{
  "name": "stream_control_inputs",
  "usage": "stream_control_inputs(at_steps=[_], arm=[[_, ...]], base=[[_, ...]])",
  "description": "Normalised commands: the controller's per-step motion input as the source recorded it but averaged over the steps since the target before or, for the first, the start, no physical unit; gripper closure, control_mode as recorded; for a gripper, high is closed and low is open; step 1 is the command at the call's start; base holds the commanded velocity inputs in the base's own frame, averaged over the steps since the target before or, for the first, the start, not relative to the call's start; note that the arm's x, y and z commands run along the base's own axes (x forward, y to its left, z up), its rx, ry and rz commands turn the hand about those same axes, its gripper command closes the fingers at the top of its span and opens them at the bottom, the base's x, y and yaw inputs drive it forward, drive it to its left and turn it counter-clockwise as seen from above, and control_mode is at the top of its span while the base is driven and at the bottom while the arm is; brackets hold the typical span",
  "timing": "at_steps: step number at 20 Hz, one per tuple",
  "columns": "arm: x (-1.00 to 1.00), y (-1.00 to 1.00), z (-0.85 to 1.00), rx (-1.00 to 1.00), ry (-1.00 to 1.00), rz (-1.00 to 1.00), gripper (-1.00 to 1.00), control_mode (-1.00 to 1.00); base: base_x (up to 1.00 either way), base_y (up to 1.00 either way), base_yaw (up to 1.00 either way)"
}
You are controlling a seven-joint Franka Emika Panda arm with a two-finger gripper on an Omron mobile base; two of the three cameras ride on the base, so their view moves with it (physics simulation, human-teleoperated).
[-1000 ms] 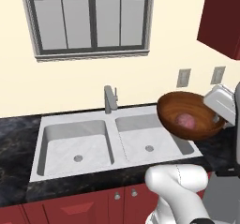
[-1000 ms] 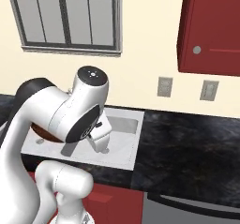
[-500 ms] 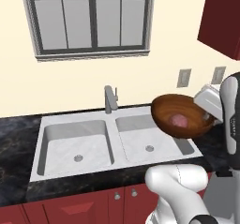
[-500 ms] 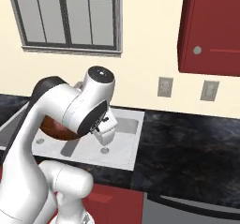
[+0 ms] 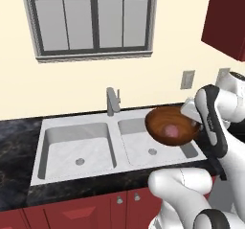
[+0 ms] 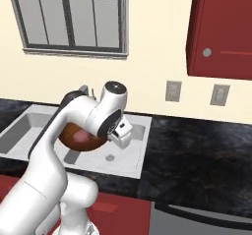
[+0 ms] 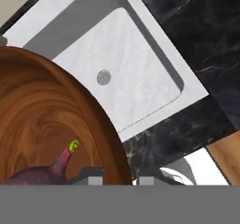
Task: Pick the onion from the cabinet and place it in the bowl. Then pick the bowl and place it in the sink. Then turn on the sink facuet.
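The bowl (image 5: 171, 127) hangs in the air above the right basin of the sink (image 5: 76, 149), held at its right rim by the fingers (image 5: 191, 119) of the white arm. In the left base view the bowl is tipped, its open mouth turned toward the camera and a little upward, so the glossy brown inside shows. The onion (image 5: 170, 130) lies inside it as a dull pink patch low on the inner wall. In the hand view the bowl (image 7: 51, 124) fills the left side, its curved rim sweeping from the upper left down to the bottom middle, and the fingers (image 7: 121, 181) straddle that rim, one dark tip on each side, closed on the wood. The onion (image 7: 44, 172) sits at the bottom of that view, dark purple-red, its narrow stalk with a small green tip pointing up and to the right.

Past the rim the right basin (image 7: 117, 73) and its round drain (image 7: 103, 77) lie below. The sink facuet (image 5: 113, 101) stands upright behind the divider between the two basins, to the left of the bowl. In the right base view the bowl (image 6: 78, 136) shows partly behind the arm, above the sink (image 6: 19, 131), and the cabinet (image 6: 221, 30) hangs shut at the upper right, over the dark counter (image 6: 206, 150).
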Motion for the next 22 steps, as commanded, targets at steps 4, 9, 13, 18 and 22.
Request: stream_control_inputs(at_steps=[4,9,13,18,22], arm=[[0.77,0.00,-0.86,-0.08,0.00,0.08,1.00,-1.00],[0.85,0.00,-0.65,0.00,0.00,0.07,1.00,-1.00],[0.81,-0.01,-0.49,0.00,0.01,0.08,1.00,-1.00],[0.63,-0.05,-0.36,0.00,0.06,0.05,1.00,-1.00],[0.52,-0.04,-0.30,0.00,0.06,0.02,1.00,-1.00]], base=[[0.00,0.00,0.00],[0.00,0.00,0.00],[0.00,0.00,0.00],[0.00,0.00,0.00],[0.00,0.00,0.00]])
